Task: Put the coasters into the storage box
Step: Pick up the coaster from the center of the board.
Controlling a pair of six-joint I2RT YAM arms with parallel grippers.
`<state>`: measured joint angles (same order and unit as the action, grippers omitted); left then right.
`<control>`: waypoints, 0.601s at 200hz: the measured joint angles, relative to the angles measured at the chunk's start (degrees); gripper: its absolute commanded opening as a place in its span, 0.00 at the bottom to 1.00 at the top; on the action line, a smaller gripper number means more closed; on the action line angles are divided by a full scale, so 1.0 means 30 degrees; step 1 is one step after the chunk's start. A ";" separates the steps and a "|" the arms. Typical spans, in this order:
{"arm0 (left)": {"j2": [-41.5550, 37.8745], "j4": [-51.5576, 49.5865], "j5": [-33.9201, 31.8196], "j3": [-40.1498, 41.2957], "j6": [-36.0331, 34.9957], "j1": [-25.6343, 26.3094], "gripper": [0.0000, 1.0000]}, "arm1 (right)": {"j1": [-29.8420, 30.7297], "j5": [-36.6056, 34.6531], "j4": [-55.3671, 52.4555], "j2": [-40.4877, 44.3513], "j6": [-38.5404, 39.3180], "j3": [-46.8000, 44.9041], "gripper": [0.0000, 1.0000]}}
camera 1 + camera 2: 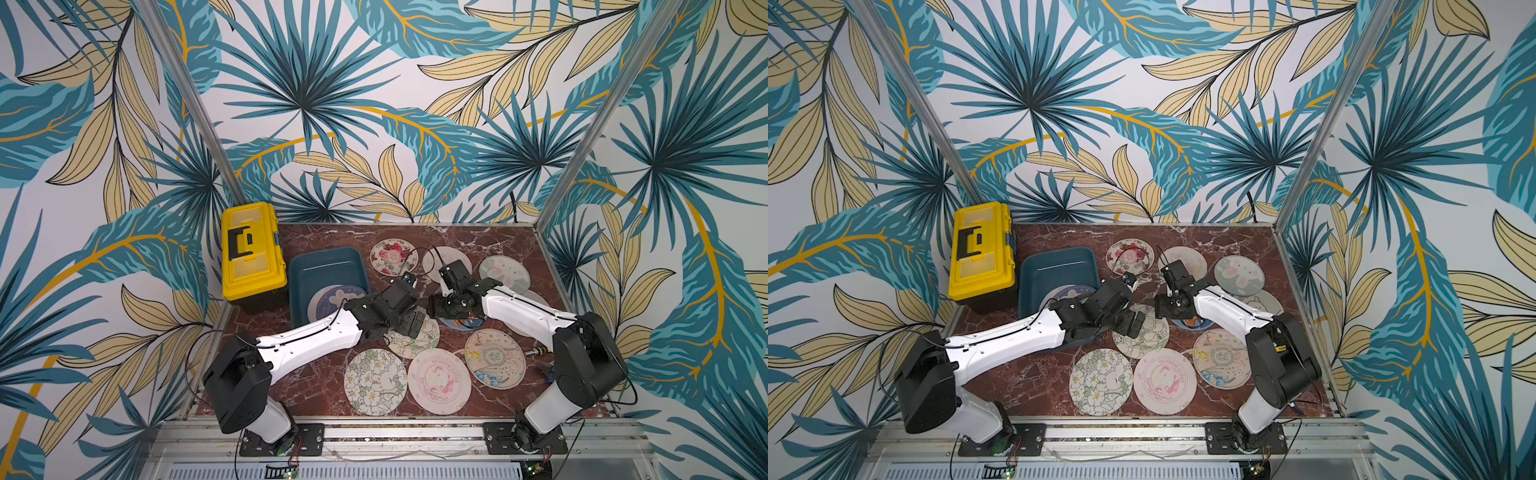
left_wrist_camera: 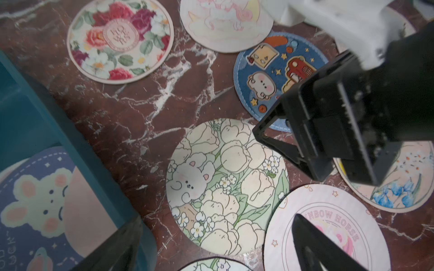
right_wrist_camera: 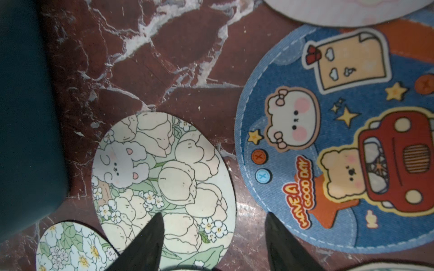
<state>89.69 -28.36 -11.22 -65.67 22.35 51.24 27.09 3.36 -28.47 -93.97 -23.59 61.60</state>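
The dark teal storage box (image 1: 328, 254) (image 1: 1059, 254) stands at the back left, with a purple bear coaster (image 1: 338, 297) (image 2: 40, 199) lying on others inside it. Several more coasters lie on the marble table. My left gripper (image 1: 415, 324) (image 2: 215, 246) hangs wide open and empty over the tulip bunny coaster (image 2: 225, 185) (image 3: 164, 178), beside the box's wall (image 2: 58, 122). Close to its right, my right gripper (image 1: 436, 309) (image 3: 215, 237) points down, open and empty, between the tulip coaster and the blue denim coaster (image 3: 340, 140) (image 2: 265, 77).
A yellow toolbox (image 1: 251, 249) stands left of the box. A rose coaster (image 1: 393, 256), a grey bunny one (image 1: 504, 272), a white-flower one (image 1: 376, 381), a rainbow horse one (image 1: 439, 381) and an iris one (image 1: 494, 358) lie around. Walls enclose the table.
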 measured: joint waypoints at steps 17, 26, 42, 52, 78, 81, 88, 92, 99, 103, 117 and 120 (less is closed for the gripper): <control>0.0634 -0.0532 0.0262 -0.0029 0.0415 0.0000 1.00 | 0.0000 0.0408 -0.0044 0.0000 -0.0007 -0.0291 0.68; 0.1064 -0.0852 0.0393 -0.0109 0.0590 0.0000 1.00 | -0.0007 0.0612 -0.0044 0.0000 -0.0058 -0.0452 0.67; 0.1909 -0.1384 0.0503 -0.0430 0.0882 0.0000 1.00 | -0.0022 0.0976 0.0022 0.0000 -0.0168 -0.0860 0.67; 0.2382 -0.1581 0.0554 -0.0627 0.0976 0.0000 1.00 | -0.0036 0.1166 0.0029 -0.0007 -0.0277 -0.1151 0.67; 0.3439 -0.1894 0.0685 -0.1195 0.1202 0.0000 1.00 | -0.0073 0.1617 0.0124 -0.0007 -0.0525 -0.1683 0.67; 0.3526 -0.1931 0.0699 -0.1253 0.1217 0.0000 1.00 | -0.0080 0.1698 0.0189 -0.0007 -0.0576 -0.1763 0.67; 0.3738 -0.1953 0.0714 -0.1392 0.1239 0.0000 1.00 | -0.0109 0.1836 0.0306 -0.0007 -0.0634 -0.1923 0.67; 0.3847 -0.1953 0.0729 -0.1472 0.1246 0.0000 1.00 | -0.0109 0.1916 0.0357 -0.0015 -0.0692 -0.2011 0.67; 0.4044 -0.1982 0.0758 -0.1617 0.1290 0.0000 1.00 | -0.0146 0.2076 0.0474 -0.0044 -0.0787 -0.2157 0.67; 0.4146 -0.1967 0.0765 -0.1676 0.1290 0.0000 1.00 | -0.0146 0.2164 0.0525 -0.0073 -0.0860 -0.2208 0.67; 0.4481 -0.1960 0.0838 -0.1756 0.1355 0.0000 1.00 | -0.0160 0.2448 0.0663 -0.0189 -0.1013 -0.2339 0.67; 0.4546 -0.1967 0.0852 -0.1756 0.1370 0.0000 1.00 | -0.0160 0.2492 0.0699 -0.0211 -0.1056 -0.2368 0.67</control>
<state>103.33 -34.26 -8.67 -70.94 26.46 51.24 26.61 10.83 -26.37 -94.61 -26.76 54.50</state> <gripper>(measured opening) 0.997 0.674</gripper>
